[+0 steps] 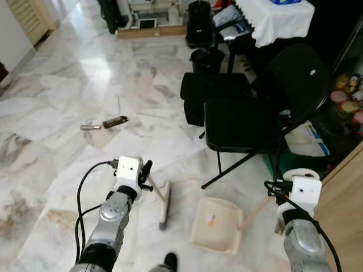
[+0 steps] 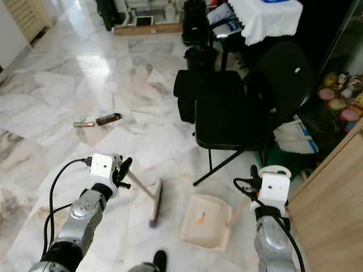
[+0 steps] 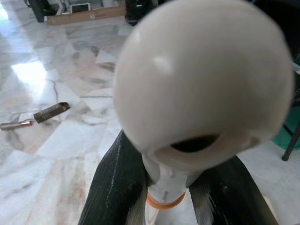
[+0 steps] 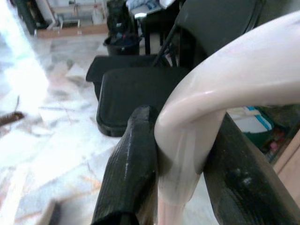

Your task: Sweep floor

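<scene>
My left gripper (image 1: 146, 171) is shut on the cream handle of a broom (image 1: 164, 205), whose head rests on the marble floor just ahead of me. The handle's rounded knob (image 3: 201, 79) sits between the black fingers (image 3: 117, 187) in the left wrist view. My right gripper (image 4: 183, 140) is shut on the curved cream handle (image 4: 220, 98) of a dustpan (image 1: 215, 226). The pan lies flat on the floor to the right of the broom head, with a small orange bit (image 1: 210, 220) inside. A brown and silver piece of litter (image 1: 105, 123) lies on the floor ahead to the left.
A black folding chair (image 1: 244, 122) stands close ahead on the right, with black bags (image 1: 212, 88) and a black bin (image 1: 207, 56) behind it. A wooden cabinet (image 1: 343, 192) lines the right edge. A white-clothed table (image 1: 281, 20) stands at the back. Open marble floor stretches left.
</scene>
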Available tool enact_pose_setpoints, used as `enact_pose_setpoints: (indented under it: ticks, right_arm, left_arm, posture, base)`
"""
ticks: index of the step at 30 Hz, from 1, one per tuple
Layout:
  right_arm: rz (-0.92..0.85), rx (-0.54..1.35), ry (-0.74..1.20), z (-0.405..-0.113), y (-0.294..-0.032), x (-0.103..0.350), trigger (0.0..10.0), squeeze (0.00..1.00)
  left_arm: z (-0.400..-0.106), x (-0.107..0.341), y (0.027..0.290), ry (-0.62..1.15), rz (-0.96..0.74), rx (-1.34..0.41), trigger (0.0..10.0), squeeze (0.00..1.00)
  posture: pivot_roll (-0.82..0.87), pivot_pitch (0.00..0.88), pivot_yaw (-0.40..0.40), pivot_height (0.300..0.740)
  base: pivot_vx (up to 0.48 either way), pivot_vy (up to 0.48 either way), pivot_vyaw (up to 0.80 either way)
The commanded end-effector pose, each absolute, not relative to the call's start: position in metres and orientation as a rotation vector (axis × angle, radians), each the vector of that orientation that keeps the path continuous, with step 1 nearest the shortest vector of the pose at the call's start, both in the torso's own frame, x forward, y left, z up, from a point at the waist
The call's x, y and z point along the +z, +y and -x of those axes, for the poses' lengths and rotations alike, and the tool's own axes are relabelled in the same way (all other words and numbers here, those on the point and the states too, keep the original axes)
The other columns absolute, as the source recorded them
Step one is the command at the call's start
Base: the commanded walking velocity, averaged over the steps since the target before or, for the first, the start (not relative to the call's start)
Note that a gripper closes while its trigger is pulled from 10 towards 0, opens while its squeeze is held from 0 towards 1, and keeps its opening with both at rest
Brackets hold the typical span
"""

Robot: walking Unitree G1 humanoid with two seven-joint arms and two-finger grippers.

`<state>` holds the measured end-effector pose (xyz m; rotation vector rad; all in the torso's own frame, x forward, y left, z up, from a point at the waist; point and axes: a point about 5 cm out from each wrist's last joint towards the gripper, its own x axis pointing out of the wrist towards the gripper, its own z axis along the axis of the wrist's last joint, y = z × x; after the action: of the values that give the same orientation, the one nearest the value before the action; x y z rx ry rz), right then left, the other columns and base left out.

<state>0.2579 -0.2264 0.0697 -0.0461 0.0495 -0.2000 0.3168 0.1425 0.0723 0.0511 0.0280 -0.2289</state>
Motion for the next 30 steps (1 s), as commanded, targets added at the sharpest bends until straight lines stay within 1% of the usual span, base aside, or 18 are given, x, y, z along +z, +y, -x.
enact_pose_setpoints:
  ticks: [1,17,30]
  right_arm:
    - [0.036,-0.203,0.017,-0.260,-0.224,0.074,10.0,0.00]
    - [0.031,-0.195,0.015,-0.261,-0.220,0.075,10.0,0.00]
    - [0.048,-0.153,-0.010,-0.271,-0.214,0.084,10.0,0.00]
  left_arm:
    - [-0.319,0.078,0.149,0.003,-0.050,-0.212,10.0,0.00]
    - [-0.320,0.080,0.151,0.000,-0.052,-0.207,10.0,0.00]
    - [-0.324,0.085,0.151,-0.013,-0.053,-0.206,10.0,0.00]
  posture:
    - [-0.06,0.121,0.044,0.740]
    - [-0.06,0.129,0.042,0.740]
    - [-0.05,0.129,0.039,0.740]
  base:
    - [0.000,0.480,0.00]
    - [0.000,0.473,0.00]
    - [0.000,0.404,0.00]
